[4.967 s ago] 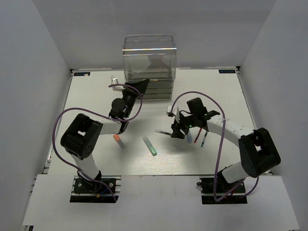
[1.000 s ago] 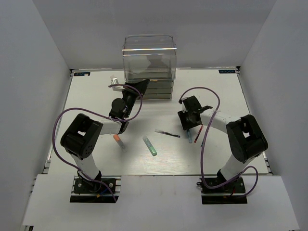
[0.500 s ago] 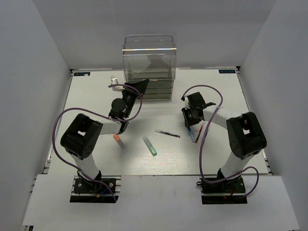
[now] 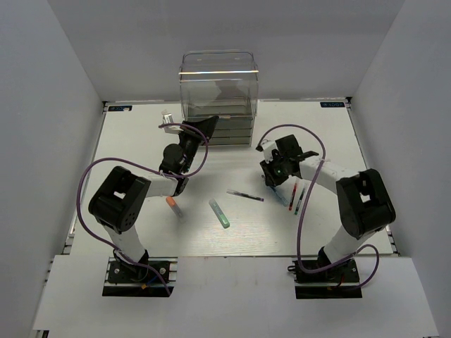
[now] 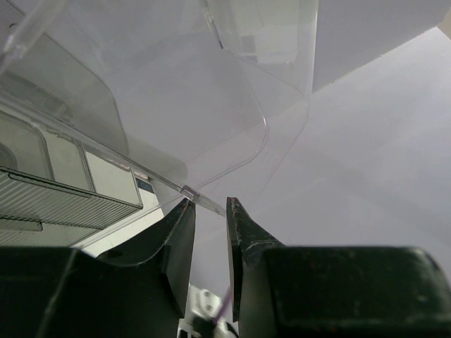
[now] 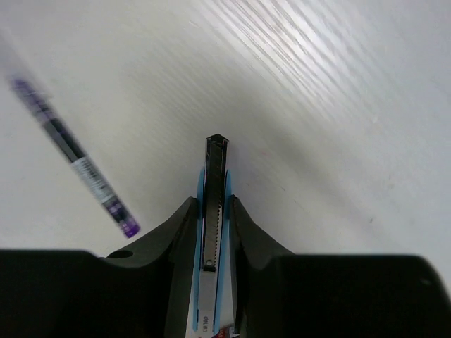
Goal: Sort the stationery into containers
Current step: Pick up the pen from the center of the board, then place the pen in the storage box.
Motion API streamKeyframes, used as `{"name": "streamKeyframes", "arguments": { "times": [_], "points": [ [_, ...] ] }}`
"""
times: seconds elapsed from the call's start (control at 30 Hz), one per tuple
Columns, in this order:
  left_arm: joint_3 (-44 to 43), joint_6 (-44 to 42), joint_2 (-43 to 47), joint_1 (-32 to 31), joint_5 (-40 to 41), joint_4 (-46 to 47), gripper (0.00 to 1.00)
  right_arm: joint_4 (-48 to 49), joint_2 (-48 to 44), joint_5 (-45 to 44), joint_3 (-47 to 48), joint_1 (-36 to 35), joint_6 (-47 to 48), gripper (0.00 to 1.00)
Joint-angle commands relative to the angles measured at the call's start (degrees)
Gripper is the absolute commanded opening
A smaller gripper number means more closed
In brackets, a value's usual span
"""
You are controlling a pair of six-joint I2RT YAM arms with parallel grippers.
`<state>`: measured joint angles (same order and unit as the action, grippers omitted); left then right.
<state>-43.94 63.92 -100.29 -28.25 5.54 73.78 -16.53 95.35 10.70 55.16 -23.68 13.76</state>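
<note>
R fingers [image 6: 180,236] clamp slim blue utility knife; L fingers [image 5: 177,243] pinch rim of clear plastic drawer [image 5: 184,191]. Carry knife level, drop only once well inside drawer.

White table [image 4: 134,141]: clear drawer unit [image 4: 218,91] far side; pens [image 4: 219,213] scattered centre.

A white table [image 4: 141,134] with faint wood grain sits inside a plain booth. Pale grey walls [image 4: 225,28] close it in at the back, left and right. Soft, even light leaves a mild sheen on the table's grain.
</note>
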Motion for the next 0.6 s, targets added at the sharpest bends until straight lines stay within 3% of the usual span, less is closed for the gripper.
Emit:
{"name": "streamKeyframes", "arguments": {
  "times": [0.0,0.27,0.43,0.57],
  "points": [
    [-0.27,-0.2,3.61,0.56,1.49,10.95,0.35,3.34,-6.31,10.54,0.39,-0.4,10.04,0.1],
    [-0.27,-0.2,3.61,0.56,1.49,10.95,0.35,4.94,-10.53,19.09,1.97,-1.02,23.93,0.08],
    [-0.27,-0.2,3.61,0.56,1.49,10.95,0.35,5.89,-11.77,23.92,3.29,-1.81,38.6,0.08],
    [-0.27,-0.2,3.61,0.56,1.49,10.95,0.35,10.64,-11.42,22.88,3.81,-3.47,47.57,0.08]
  ]
}}
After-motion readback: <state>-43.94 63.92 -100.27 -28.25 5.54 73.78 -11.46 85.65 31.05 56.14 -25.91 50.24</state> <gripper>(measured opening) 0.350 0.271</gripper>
